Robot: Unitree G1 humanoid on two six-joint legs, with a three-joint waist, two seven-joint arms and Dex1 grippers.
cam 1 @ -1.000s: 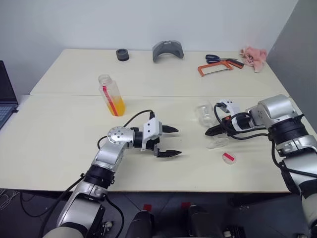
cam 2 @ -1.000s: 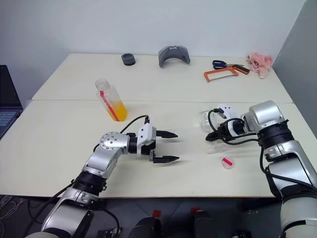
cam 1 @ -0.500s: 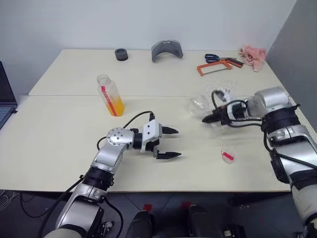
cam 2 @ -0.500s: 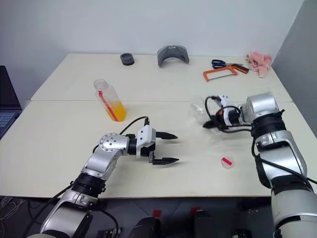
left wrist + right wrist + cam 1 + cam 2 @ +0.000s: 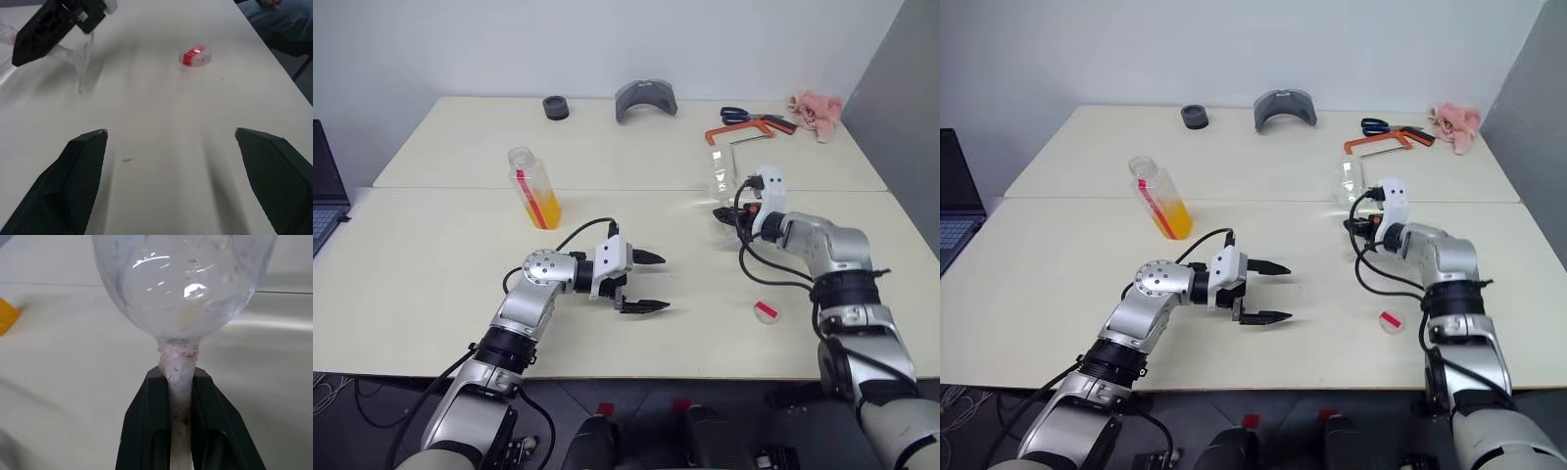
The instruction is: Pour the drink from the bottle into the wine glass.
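The bottle (image 5: 533, 186) stands uncapped on the table's left half, with the orange drink (image 5: 546, 209) filling its lower part. Its red-and-white cap (image 5: 766, 310) lies on the table at the right. The wine glass (image 5: 718, 168) is tipped on its side and looks empty. My right gripper (image 5: 730, 213) is shut on the thin stem (image 5: 178, 377) just under the bowl (image 5: 183, 279). Whether the foot rests on the table I cannot tell. My left gripper (image 5: 663, 282) stands open above the table's middle, nothing between its fingers, apart from both bottle and glass.
Along the far edge of the table (image 5: 440, 284) lie a black ring (image 5: 555, 107), a grey curved piece (image 5: 645, 99), scissors (image 5: 739, 115), an orange hacksaw (image 5: 744, 132) and a pink plush toy (image 5: 815, 108). A laptop (image 5: 323, 196) sits at the left.
My right gripper shut on the glass's stem, lifted it from the table and moved it farther back. Left arm and bottle have not moved.
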